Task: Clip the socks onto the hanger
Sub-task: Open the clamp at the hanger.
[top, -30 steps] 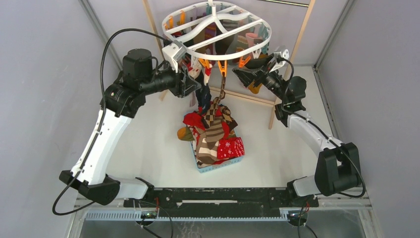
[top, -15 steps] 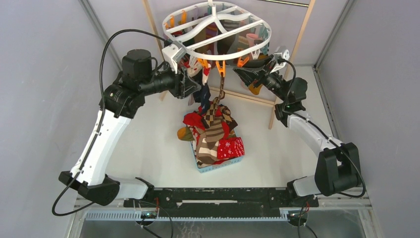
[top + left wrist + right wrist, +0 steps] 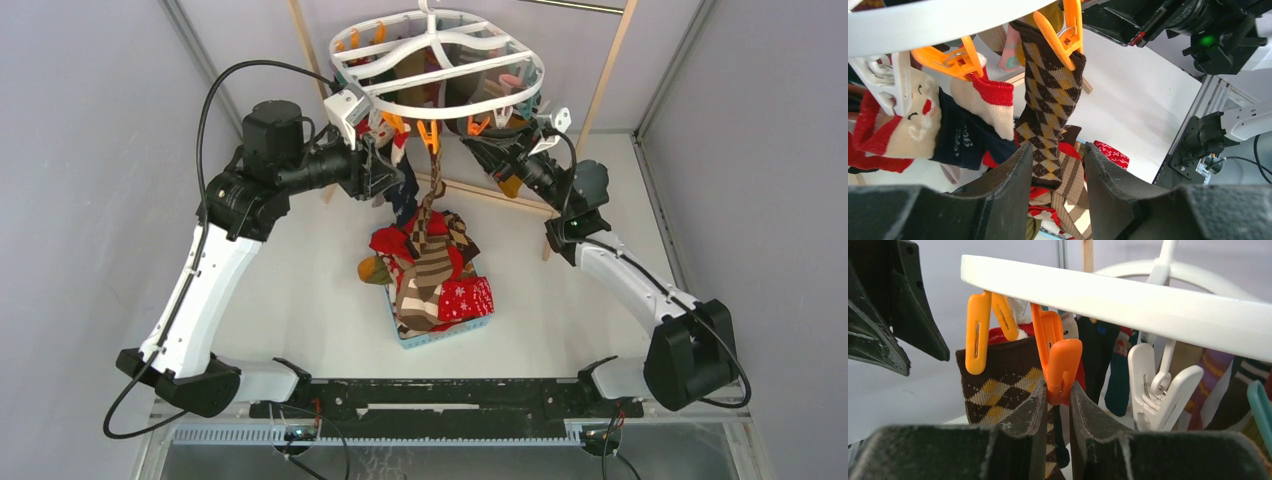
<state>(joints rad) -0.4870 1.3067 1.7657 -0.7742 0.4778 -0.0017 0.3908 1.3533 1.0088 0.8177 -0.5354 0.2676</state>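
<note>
Logged left fingers (image 3: 1023,165) wide apart, pointing at a hanging argyle sock (image 3: 1048,100) without gripping it. Found that sock pegged under the white hanger (image 3: 1148,305). Logged right fingers (image 3: 1030,420) narrow, pinching an orange peg (image 3: 1060,365). Noted other socks (image 3: 430,265) heaped on the worktop (image 3: 300,300).

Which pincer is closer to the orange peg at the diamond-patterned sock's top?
Right. The right pincer grips the orange peg beside it; the left pincer points at the sock lower down.

Top view looks down from the table's (image 3: 300,290) near edge; both wrist views, close beneath the hanger (image 3: 1128,300), share the argyle sock (image 3: 1050,105).
</note>
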